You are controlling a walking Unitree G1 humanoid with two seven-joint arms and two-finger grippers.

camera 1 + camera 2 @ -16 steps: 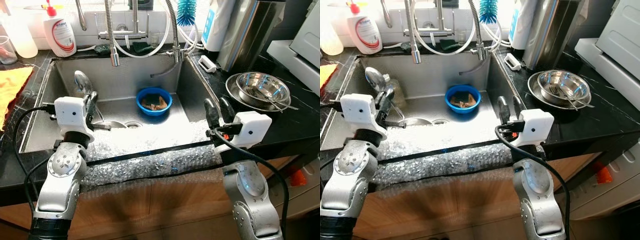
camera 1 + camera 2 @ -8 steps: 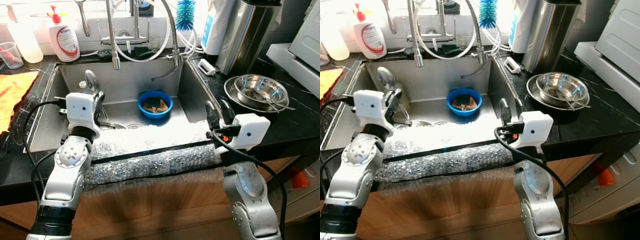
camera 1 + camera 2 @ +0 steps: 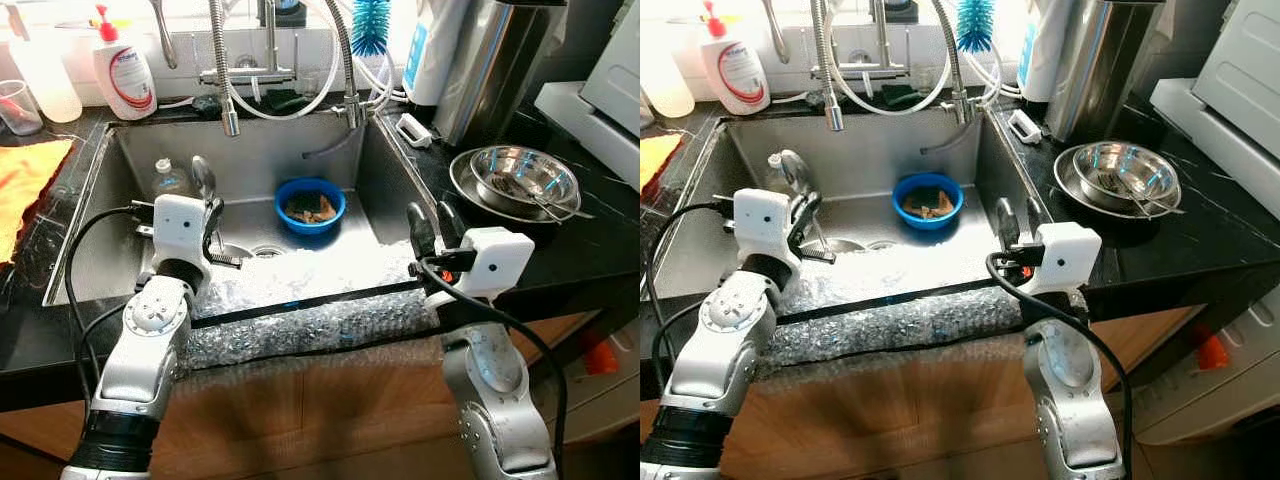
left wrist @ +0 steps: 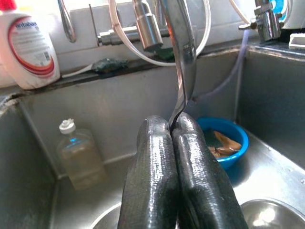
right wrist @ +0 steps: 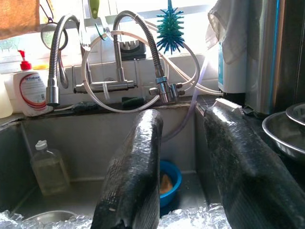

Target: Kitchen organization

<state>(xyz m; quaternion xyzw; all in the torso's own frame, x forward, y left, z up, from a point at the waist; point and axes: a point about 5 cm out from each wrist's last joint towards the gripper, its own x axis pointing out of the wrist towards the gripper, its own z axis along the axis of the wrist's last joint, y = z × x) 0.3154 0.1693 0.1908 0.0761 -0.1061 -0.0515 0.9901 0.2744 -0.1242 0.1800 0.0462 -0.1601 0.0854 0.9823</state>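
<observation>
Left gripper (image 4: 177,125): fingers clamped on spoon (image 4: 181,52) above sink (image 3: 130,150). Right gripper (image 5: 188,162): fingers apart, empty. Blue bowl (image 3: 309,204), bottle (image 3: 168,180) left in sink; task early.

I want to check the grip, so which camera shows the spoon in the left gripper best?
The left wrist view: the spoon rises upright from between the shut fingers of the left gripper, its handle pinched at their tips. The eye views show its bowl small above the gripper, over the sink, with the pinch point hidden.

Head views look down into the sink (image 3: 130,150); both close wrist views face its faucet (image 5: 114,71).
</observation>
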